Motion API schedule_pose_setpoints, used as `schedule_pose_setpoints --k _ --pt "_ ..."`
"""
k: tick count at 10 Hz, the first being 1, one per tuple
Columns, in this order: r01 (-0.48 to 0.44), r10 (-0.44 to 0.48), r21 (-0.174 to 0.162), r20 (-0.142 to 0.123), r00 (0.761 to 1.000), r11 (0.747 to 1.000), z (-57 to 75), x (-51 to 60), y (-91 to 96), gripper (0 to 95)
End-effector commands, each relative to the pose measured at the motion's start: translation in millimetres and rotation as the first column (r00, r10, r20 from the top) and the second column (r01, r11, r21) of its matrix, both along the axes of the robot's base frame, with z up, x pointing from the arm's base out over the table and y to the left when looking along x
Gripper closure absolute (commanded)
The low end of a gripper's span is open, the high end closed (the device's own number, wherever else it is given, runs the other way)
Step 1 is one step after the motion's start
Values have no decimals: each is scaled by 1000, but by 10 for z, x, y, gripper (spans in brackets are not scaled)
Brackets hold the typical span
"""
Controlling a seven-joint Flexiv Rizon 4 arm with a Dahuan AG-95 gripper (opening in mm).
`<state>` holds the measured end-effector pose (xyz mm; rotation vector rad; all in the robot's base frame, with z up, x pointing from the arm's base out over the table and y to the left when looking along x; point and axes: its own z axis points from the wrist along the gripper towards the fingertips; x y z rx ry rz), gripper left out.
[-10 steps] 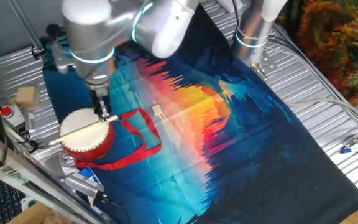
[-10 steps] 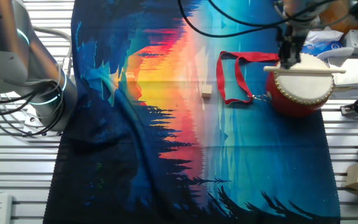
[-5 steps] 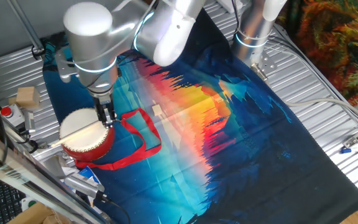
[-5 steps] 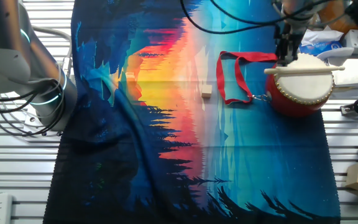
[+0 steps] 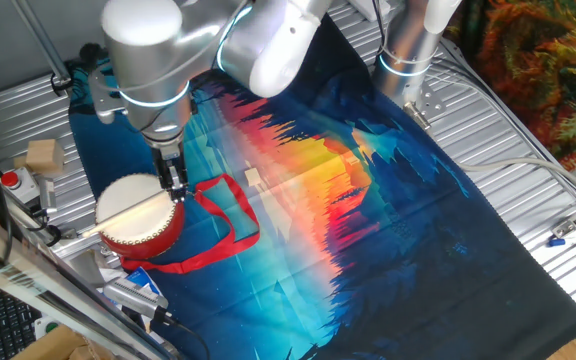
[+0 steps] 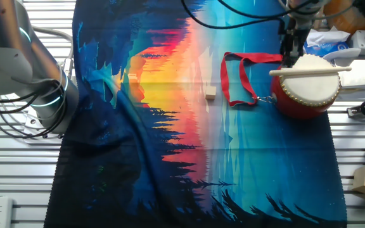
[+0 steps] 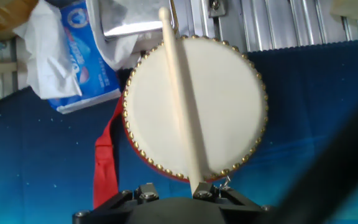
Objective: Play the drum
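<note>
The drum [image 5: 140, 222] has a cream head and a red body and stands at the edge of the printed cloth [image 5: 368, 200]. It also shows in the other fixed view [image 6: 306, 88] and the hand view [image 7: 229, 106]. Its red ribbon strap [image 5: 230, 215] lies on the cloth beside it. My gripper [image 5: 174, 186] stands at the drum's rim, partly open around a thin pale wooden stick [image 7: 182, 106]. The stick lies across the drum head [image 6: 309, 71]. Whether it touches the skin, I cannot tell.
A small wooden block [image 5: 253, 178] lies on the cloth. A bigger wooden block [image 5: 41, 155] and a red button [image 5: 10, 180] sit on the metal table. A blue tissue pack [image 7: 73, 56] lies beside the drum. A second arm's base [image 5: 408, 50] stands at the cloth's far side.
The arm shifted slightly above the drum. The stick's tilt over the head changed a little; its free end is a bit higher. The drum has not moved.
</note>
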<state>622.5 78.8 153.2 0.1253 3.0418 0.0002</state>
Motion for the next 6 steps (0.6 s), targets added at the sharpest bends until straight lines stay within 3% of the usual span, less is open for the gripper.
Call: schedule_pose_setpoints --k 1,2,4,6 --pt "-145 145 -59 6 989 988 -90 -232 -136 570" --pt "-226 227 -80 -3 974 971 -114 -289 -166 760" --pt "-269 269 -77 -4 963 960 -124 -316 -180 760" --pt "-248 249 -66 5 969 967 -124 -315 -180 760"
